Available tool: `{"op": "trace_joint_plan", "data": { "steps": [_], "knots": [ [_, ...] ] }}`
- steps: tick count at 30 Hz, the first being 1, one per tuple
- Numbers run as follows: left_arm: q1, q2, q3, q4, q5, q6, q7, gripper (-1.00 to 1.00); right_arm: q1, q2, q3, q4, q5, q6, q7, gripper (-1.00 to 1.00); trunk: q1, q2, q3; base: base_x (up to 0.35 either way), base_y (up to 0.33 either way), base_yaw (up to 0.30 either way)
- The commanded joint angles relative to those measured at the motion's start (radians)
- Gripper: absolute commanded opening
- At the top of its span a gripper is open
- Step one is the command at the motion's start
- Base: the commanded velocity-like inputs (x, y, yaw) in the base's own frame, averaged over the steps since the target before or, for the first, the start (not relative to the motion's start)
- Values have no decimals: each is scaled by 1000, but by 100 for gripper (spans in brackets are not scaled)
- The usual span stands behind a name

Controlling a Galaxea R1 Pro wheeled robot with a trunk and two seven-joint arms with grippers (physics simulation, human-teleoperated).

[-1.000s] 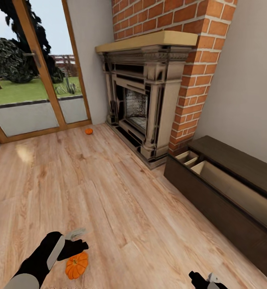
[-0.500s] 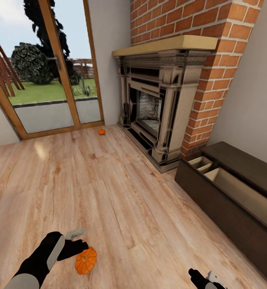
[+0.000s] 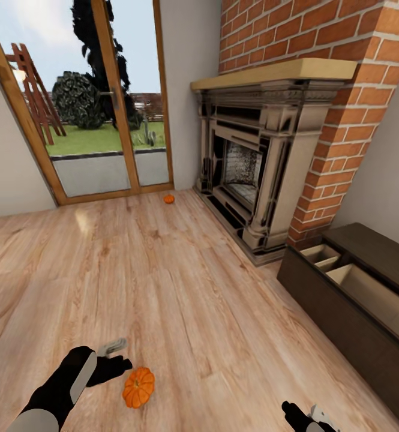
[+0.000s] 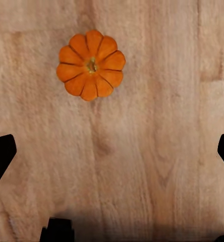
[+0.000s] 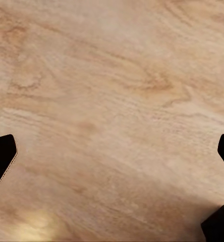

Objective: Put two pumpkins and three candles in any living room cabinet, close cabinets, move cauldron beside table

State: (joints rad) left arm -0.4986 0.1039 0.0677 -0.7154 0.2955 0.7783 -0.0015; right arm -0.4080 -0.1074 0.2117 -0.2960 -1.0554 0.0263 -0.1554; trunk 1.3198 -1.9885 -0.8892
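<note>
**Pumpkin on the floor by the left jaws**

Head view: a pumpkin (image 3: 138,387) lies on the wood floor (image 3: 181,300), just beside the left gripper (image 3: 116,355) and not held. A second pumpkin (image 3: 169,198) sits far off near the glass door (image 3: 103,120), left of the fireplace (image 3: 253,162). The cabinet (image 3: 349,300) stands at the right with its drawer pulled open. The right gripper (image 3: 310,417) shows at the lower edge.

Left wrist view: the near pumpkin (image 4: 91,64) rests stem-up on the floor; the jaws stand wide apart, empty.

Right wrist view: the jaws stand wide apart, empty, over bare floor (image 5: 112,111).
</note>
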Motion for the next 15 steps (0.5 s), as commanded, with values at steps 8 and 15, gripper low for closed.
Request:
{"op": "trace_joint_plan", "data": {
  "steps": [8, 15],
  "knots": [
    [0, 0, -1, 1, 1, -11, 0, 100, 0, -1, 2, 0, 0, -4, 8, 100, 0, 0, 6, 186, -224, 169],
    [0, 0, -1, 1, 2, -12, 0, 100, 0, -1, 2, 0, -1, -50, 10, 100, 0, 0, 7, 215, -78, 34]
  ]
}}
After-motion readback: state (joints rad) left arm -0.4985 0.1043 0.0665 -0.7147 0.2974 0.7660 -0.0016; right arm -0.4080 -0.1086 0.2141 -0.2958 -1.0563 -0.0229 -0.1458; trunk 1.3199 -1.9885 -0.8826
